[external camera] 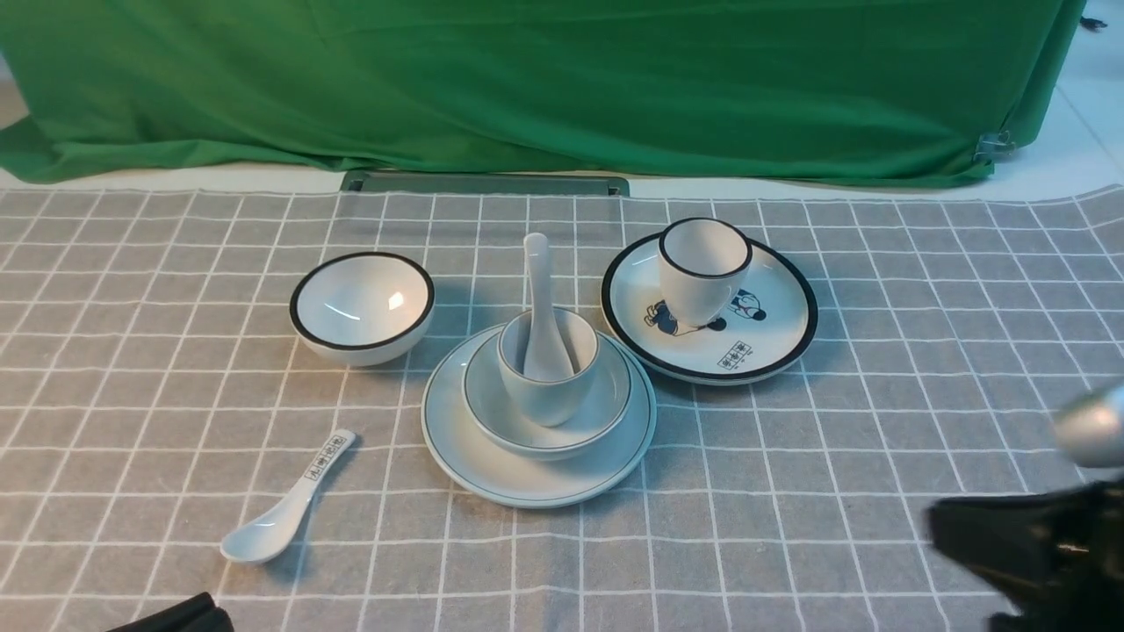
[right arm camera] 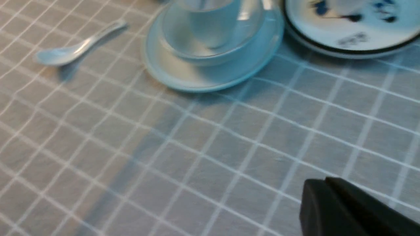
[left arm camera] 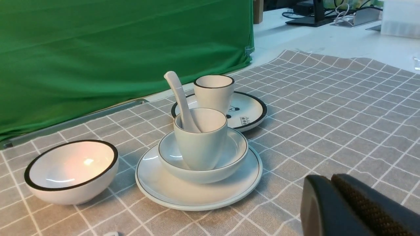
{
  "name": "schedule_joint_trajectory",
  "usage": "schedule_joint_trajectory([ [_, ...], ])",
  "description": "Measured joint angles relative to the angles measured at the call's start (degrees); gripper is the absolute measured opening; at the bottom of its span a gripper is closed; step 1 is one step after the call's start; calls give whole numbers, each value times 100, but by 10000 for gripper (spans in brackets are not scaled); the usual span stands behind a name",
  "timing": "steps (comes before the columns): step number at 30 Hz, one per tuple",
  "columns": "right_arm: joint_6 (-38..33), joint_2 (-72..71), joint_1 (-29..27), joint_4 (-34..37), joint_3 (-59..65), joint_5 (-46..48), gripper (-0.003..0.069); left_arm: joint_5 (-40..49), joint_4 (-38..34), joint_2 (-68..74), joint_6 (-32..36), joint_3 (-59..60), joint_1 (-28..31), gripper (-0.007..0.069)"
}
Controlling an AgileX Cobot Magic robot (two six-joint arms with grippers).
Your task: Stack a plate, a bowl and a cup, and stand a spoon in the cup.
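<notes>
Already the stack looks finished to me: the plate [external camera: 538, 481] lies on the checked cloth [external camera: 790, 491], the bowl [external camera: 606, 412] sits centred on it, the cup [external camera: 546, 395] stands in the bowl, and the spoon [external camera: 539, 298] stands in the cup, handle tilted toward the green backdrop [external camera: 562, 79]. I judge nothing is left but to keep clear. My right gripper [right arm camera: 331, 203] hangs high above the cloth's near right corner, well apart from the stack, fingers pressed together and holding nothing. My left gripper [left arm camera: 331, 200] sits near the near left edge, likewise clenched on nothing, facing the stack.
</notes>
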Motion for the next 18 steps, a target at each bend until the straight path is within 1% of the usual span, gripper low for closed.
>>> schedule_joint_trajectory([
  [3,-696,-896,-857,23,711,-46,17,13,0,10,0,0,0,11],
  [4,-1272,-1635,-1485,25,1335,-295,17,19,0,45,0,0,0,11],
  [5,-1352,-1703,-1544,25,1397,-372,17,19,0,50,0,0,0,11],
  [6,-1475,-2098,-1873,32,1752,-568,17,19,0,50,0,0,0,13],
  [9,-1629,-2941,-2485,69,2434,-950,15,19,0,50,0,0,0,13],
  [12,-1653,-3683,-2853,210,2812,-954,15,19,0,50,0,0,0,13],
  [18,-1635,-4018,-2990,265,2828,-485,15,20,0,56,-16,0,0,13],
])
